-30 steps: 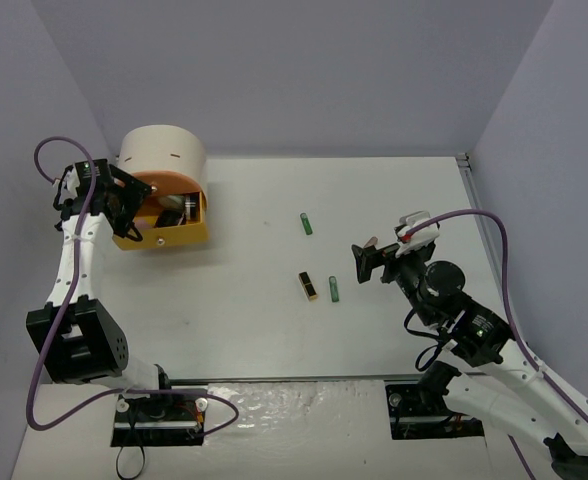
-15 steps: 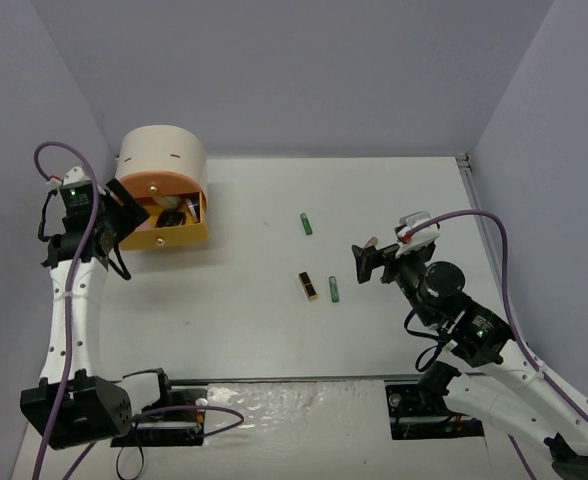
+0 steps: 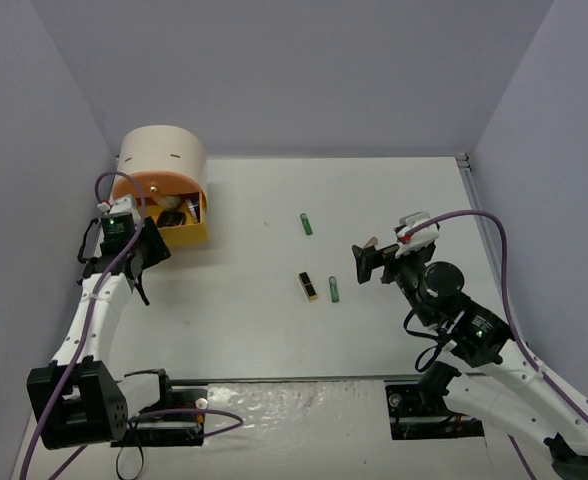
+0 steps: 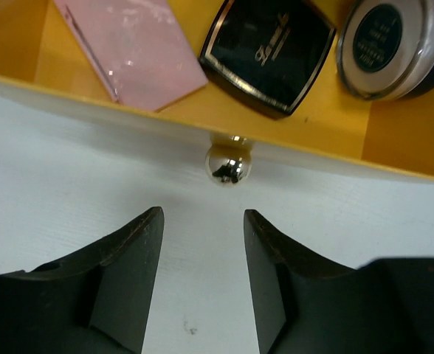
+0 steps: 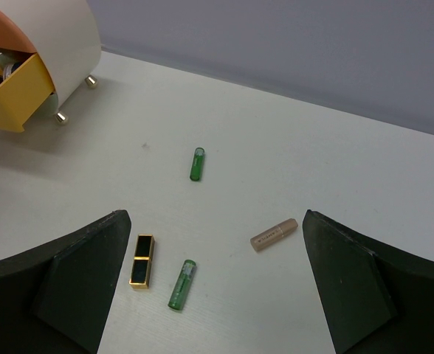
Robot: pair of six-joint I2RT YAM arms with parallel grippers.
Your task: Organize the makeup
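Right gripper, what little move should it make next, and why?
Probably lower onto the beige tube. The right gripper is open, the tube lies loose on the table between its fingers in the wrist view, and the yellow drawer stands open.

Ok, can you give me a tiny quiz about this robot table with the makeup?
1. True or false: the yellow drawer is shut.
2. How many green tubes lie on the table? A one, B two, C four.
3. What shiny thing sits just in front of the open left tool?
Key: 1 false, it is pulled out. 2 B. 3 The drawer's knob.
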